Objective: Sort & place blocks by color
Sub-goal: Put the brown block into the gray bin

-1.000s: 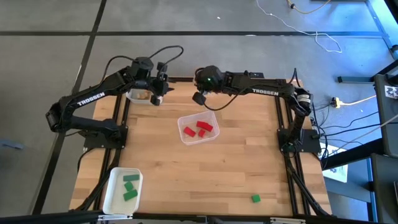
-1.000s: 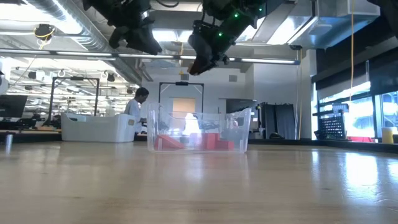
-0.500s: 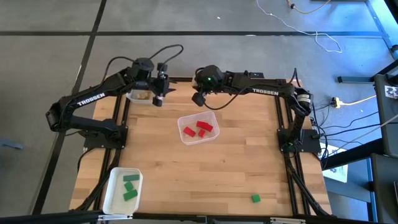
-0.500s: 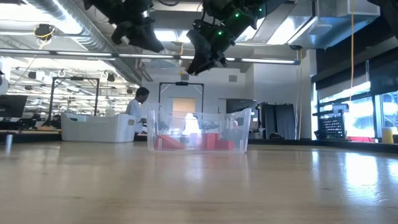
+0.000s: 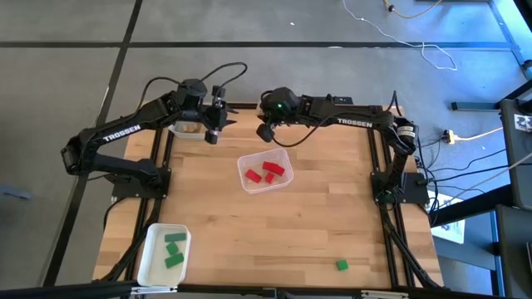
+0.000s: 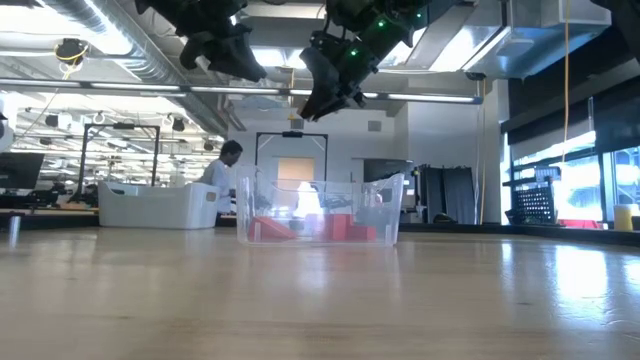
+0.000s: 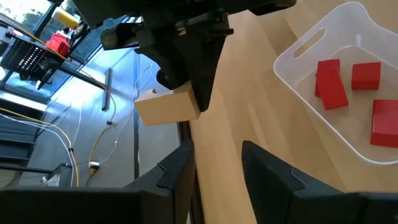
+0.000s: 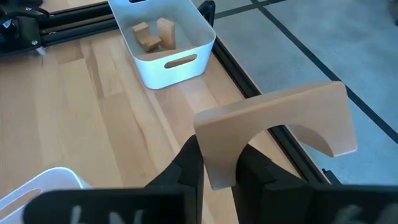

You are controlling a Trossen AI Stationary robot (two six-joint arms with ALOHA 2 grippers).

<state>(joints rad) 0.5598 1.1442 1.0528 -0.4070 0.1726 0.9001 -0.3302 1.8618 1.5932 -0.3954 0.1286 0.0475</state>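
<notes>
Table (image 5: 316,224) of pale wood carries three trays: a white tray (image 5: 163,252) with green blocks (image 5: 174,249) at the near left corner, a clear tray (image 5: 266,170) with red blocks (image 5: 264,172) at the middle, and a white tray (image 8: 163,40) with tan blocks (image 8: 151,36) at the far left edge. Both arms hang above the far edge, close together. The right gripper (image 8: 217,167) has its fingers (image 8: 189,165) clamped on a tan arch block (image 8: 277,127). The left gripper (image 7: 217,165) has its fingers (image 7: 267,168) parted, gripping nothing. One green block (image 5: 342,265) lies alone near the front right.
</notes>
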